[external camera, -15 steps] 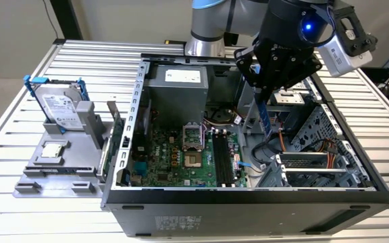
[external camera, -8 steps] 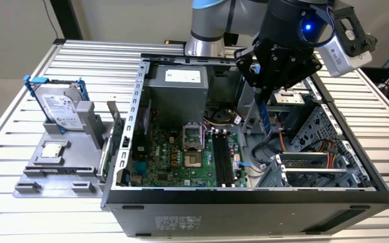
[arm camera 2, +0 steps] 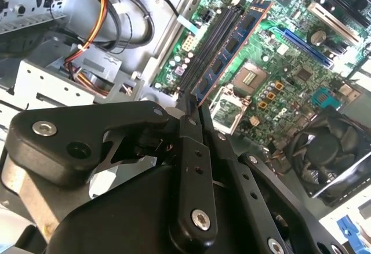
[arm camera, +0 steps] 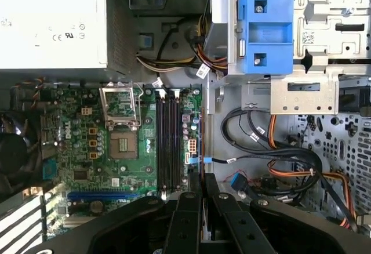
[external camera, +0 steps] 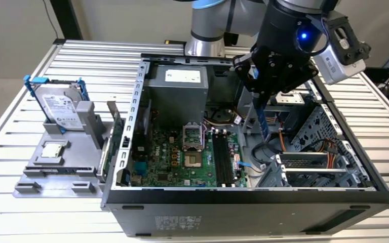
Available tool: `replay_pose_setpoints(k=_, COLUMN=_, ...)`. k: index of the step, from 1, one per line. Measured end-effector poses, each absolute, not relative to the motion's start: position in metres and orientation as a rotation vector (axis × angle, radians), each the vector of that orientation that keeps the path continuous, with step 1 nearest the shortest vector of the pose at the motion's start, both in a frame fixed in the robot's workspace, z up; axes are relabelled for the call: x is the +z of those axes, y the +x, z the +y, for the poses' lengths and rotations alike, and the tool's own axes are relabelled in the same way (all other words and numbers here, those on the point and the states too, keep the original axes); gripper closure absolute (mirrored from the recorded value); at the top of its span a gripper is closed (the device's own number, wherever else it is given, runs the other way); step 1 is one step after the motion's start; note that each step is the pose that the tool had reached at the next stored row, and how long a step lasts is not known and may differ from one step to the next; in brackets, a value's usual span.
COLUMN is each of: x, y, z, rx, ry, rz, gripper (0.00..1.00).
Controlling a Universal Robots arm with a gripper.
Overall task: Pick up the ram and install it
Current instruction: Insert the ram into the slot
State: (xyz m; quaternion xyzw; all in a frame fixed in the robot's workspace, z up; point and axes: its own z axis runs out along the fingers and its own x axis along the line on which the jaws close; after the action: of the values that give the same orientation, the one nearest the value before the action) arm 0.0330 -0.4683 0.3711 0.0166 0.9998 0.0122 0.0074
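My gripper [external camera: 261, 93] hangs over the open computer case [external camera: 248, 195], shut on the ram [external camera: 267, 124], a long thin dark-blue strip pointing down from its fingers. In the second wrist view the ram [arm camera 2: 232, 45] reaches out from the gripper [arm camera 2: 194, 106] and lies alongside the black memory slots [arm camera 2: 211, 39] of the green motherboard. In the first wrist view the ram [arm camera: 202, 141] shows edge-on past the gripper [arm camera: 202, 180], just beside the slots [arm camera: 169, 144] and above them. The slots [external camera: 223, 159] hold nothing.
A hard drive with blue clips [external camera: 59, 104] and a small silver chip [external camera: 51, 151] rest on a grey stand at the exterior view's left. Inside the case are the power supply [external camera: 178, 88], CPU socket [external camera: 193, 136], drive cage [external camera: 316, 167], loose cables [arm camera: 278, 161] and a fan [arm camera 2: 327, 149].
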Motion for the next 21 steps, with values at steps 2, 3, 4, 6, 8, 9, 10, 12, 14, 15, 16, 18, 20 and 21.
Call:
replay_pose_setpoints(k=2, x=0.368, y=0.033, z=-0.468, rx=0.036, ry=0.052, rz=3.126, gripper=1.0)
replay_pose_setpoints(k=3, x=0.367, y=0.033, z=-0.468, rx=0.035, ry=0.052, rz=3.126, gripper=1.0)
replay_pose_setpoints(k=4, x=0.365, y=0.033, z=-0.468, rx=0.035, ry=0.052, rz=3.126, gripper=1.0)
replay_pose_setpoints(k=6, x=0.362, y=0.033, z=-0.468, rx=0.034, ry=0.052, rz=3.126, gripper=1.0)
replay_pose_setpoints(k=8, x=0.358, y=0.033, z=-0.468, rx=0.033, ry=0.052, rz=3.126, gripper=1.0)
replay_pose_setpoints(k=9, x=0.356, y=0.033, z=-0.468, rx=0.033, ry=0.052, rz=3.126, gripper=1.0)
replay_pose_setpoints(k=10, x=0.355, y=0.033, z=-0.468, rx=0.033, ry=0.052, rz=3.126, gripper=1.0)
replay_pose_setpoints(k=12, x=0.351, y=0.033, z=-0.468, rx=0.033, ry=0.052, rz=3.126, gripper=1.0)
replay_pose_setpoints(k=14, x=0.347, y=0.033, z=-0.468, rx=0.032, ry=0.052, rz=3.126, gripper=1.0)
replay_pose_setpoints(k=15, x=0.345, y=0.033, z=-0.468, rx=0.032, ry=0.052, rz=3.126, gripper=1.0)
replay_pose_setpoints(k=16, x=0.344, y=0.033, z=-0.468, rx=0.031, ry=0.052, rz=3.126, gripper=1.0)
replay_pose_setpoints(k=18, x=0.34, y=0.033, z=-0.468, rx=0.031, ry=0.052, rz=3.126, gripper=1.0)
replay_pose_setpoints(k=20, x=0.336, y=0.033, z=-0.468, rx=0.031, ry=0.052, rz=3.126, gripper=1.0)
replay_pose_setpoints(k=21, x=0.334, y=0.033, z=-0.468, rx=0.031, ry=0.052, rz=3.126, gripper=1.0)
